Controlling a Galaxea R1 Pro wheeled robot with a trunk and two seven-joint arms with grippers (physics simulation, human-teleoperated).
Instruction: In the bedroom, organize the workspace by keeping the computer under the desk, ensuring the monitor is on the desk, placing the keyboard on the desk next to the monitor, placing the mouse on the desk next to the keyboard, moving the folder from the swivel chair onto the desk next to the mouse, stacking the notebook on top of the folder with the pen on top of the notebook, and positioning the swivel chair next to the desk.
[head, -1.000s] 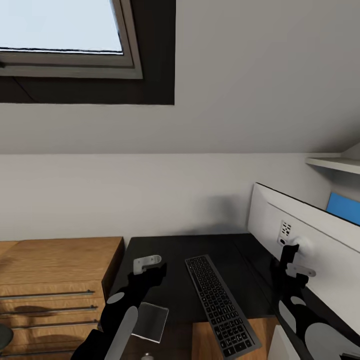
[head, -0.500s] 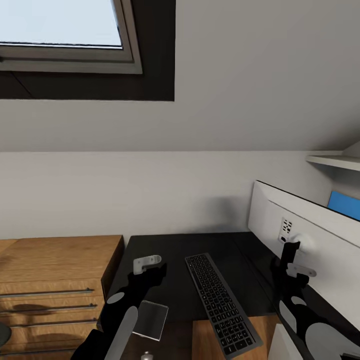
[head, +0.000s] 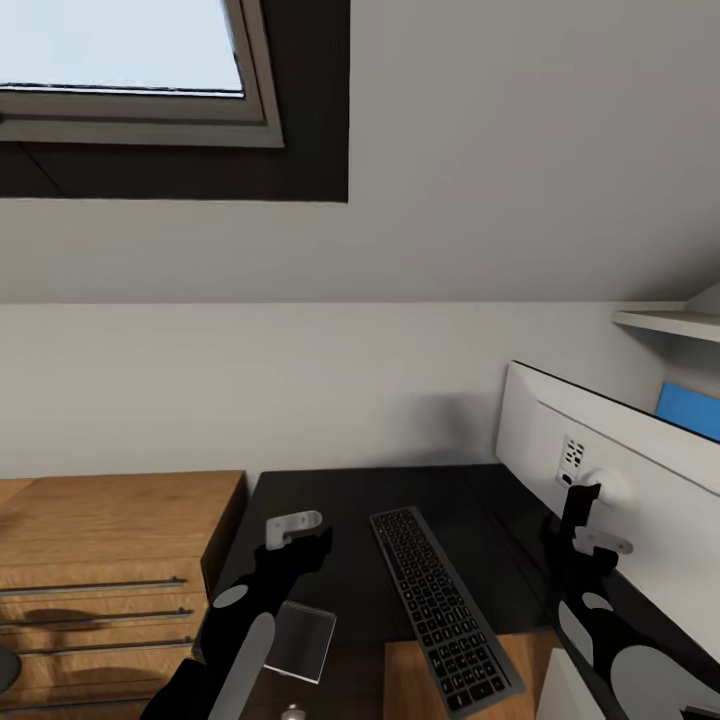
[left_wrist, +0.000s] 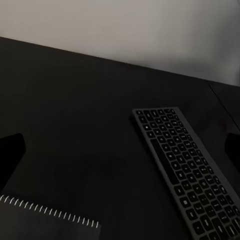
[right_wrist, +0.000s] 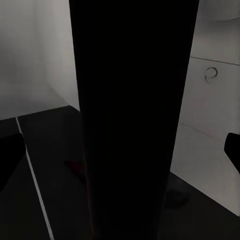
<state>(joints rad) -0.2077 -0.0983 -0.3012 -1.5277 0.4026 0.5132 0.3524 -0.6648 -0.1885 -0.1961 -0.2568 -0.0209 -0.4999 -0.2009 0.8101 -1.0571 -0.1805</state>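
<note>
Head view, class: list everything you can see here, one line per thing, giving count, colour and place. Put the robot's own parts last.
desk: one, glossy black top, centre foreground against the wall.
keyboard: one, dark grey, lying on the desk, reaching over its near edge.
monitor: one, white back facing us, black stand, right end of the desk.
notebook: one, grey and glossy, near edge of the desk, left of the keyboard.
dresser: one, light wood with metal handles, left of the desk.
skylight: one, dark frame, upper left in the sloped ceiling.
shelf: one, white, upper right.
blue panel: one, blue, behind the monitor.
left gripper: one, black and white, over the desk.
right gripper: one, black and white, at the monitor's stand.
</note>
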